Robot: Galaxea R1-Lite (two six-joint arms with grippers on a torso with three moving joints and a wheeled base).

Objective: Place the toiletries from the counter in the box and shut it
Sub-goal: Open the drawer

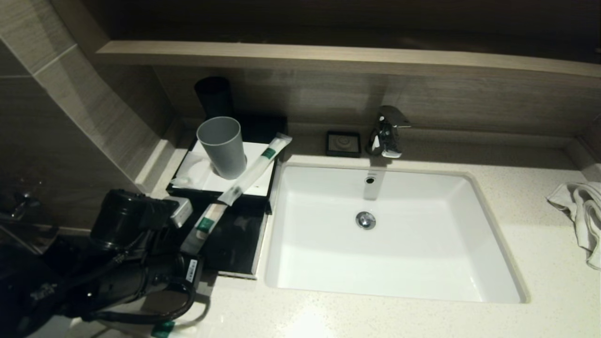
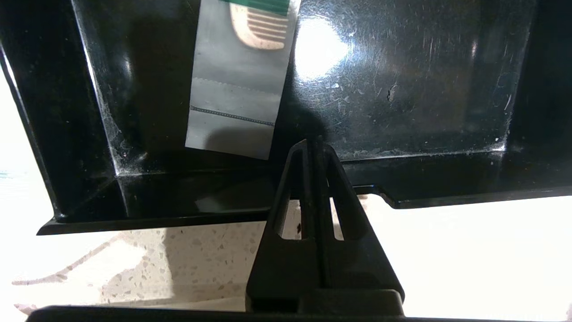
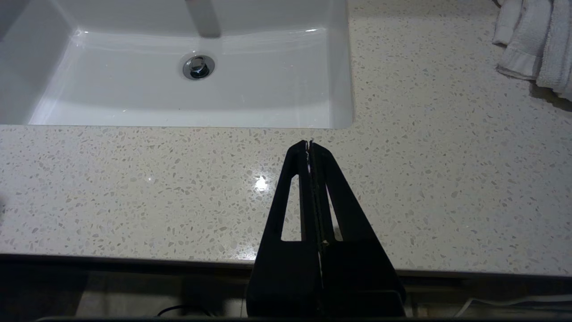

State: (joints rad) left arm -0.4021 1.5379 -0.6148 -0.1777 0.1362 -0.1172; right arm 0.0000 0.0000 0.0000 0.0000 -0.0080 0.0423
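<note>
— Speckled counter (image 1: 540, 244), sink (image 1: 469, 263) centre. Where do we log the box (image 1: 235, 244)?
— Nine o'clock, lid open, sachet (image 1: 206, 223) inside. Left gripper (image 2: 318, 144) pressed together at its edge; right gripper (image 3: 309, 144) likewise, six o'clock.

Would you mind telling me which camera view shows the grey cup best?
The head view shows it best: the grey cup appears whole, standing upright on white items in the black box left of the sink. The left wrist view shows only the inside of the black box, a sachet and some counter, and the right wrist view only counter, sink and towel; neither shows the cup.
</note>
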